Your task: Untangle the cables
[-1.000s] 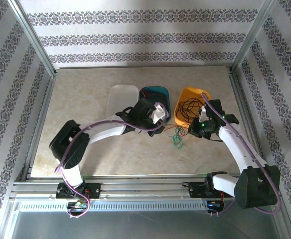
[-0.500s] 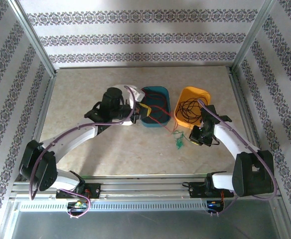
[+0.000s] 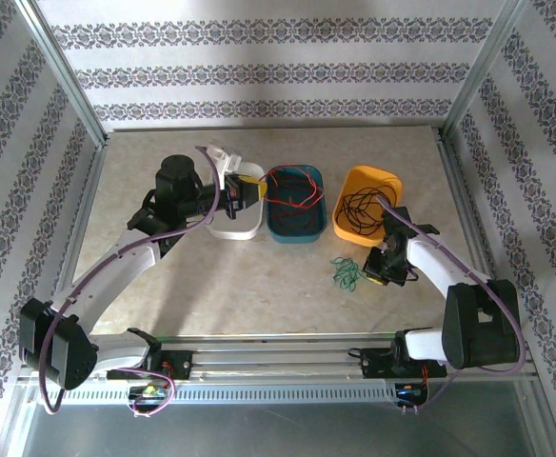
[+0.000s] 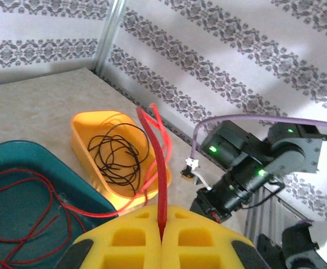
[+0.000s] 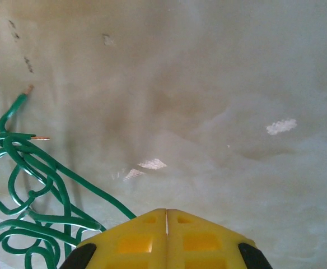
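1. Marbled beige table (image 3: 211,286) is enclosed by patterned walls; three containers are set in a row at mid-table.
2. Left gripper (image 4: 162,238): pads are pressed together on the red cable (image 4: 161,168), which rises straight from the seam, then is trailed down into the teal bin (image 3: 302,235) just right of the fingers. The gripper is held above the white tray (image 3: 223,228).
3. Black cable (image 4: 116,157) is coiled in the orange bin (image 4: 82,120), ahead of the left fingers.
4. Right gripper (image 5: 166,216): pads are closed flush, green cable gripped.
5. Green cable (image 3: 343,276) is lying on the table, just left of the right fingers with a strand running to them; its strands are run mostly forward. The right arm is judged nearer.
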Available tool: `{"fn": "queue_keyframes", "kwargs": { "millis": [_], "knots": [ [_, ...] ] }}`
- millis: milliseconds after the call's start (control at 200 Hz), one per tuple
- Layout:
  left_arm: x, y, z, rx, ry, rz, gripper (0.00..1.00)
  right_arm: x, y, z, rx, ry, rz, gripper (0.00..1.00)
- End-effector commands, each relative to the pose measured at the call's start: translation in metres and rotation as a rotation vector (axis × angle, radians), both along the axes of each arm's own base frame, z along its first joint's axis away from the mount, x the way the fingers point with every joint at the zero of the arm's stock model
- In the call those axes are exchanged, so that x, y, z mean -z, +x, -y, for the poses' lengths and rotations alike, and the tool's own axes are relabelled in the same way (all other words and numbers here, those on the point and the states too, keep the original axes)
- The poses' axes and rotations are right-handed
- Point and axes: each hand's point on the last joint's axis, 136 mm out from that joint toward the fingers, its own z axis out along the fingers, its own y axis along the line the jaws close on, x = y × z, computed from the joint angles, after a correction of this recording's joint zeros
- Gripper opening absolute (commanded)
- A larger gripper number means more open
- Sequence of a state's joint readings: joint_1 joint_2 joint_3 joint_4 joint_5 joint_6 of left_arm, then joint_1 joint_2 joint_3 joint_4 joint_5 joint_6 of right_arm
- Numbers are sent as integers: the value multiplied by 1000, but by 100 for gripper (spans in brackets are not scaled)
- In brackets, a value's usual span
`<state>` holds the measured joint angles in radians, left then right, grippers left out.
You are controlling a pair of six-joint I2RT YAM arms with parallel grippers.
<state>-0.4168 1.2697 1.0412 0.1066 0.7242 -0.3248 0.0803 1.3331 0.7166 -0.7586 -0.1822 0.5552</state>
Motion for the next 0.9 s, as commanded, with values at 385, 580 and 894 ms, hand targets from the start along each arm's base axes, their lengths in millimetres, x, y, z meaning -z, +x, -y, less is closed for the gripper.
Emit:
{"fn": "queue_keyframes", "kwargs": {
  "millis": [385,580,894],
  "knots": [
    [106,137,23,-342,-29,-193,0,-50,29,-26,-31,127,216,0],
    [161,132,51,-381,278,-211,35,-57,28,-27,-69,89,229,0],
    [120,98,58,-420,488,29,86,-59,30,-26,-75,62,241,0]
  ]
}}
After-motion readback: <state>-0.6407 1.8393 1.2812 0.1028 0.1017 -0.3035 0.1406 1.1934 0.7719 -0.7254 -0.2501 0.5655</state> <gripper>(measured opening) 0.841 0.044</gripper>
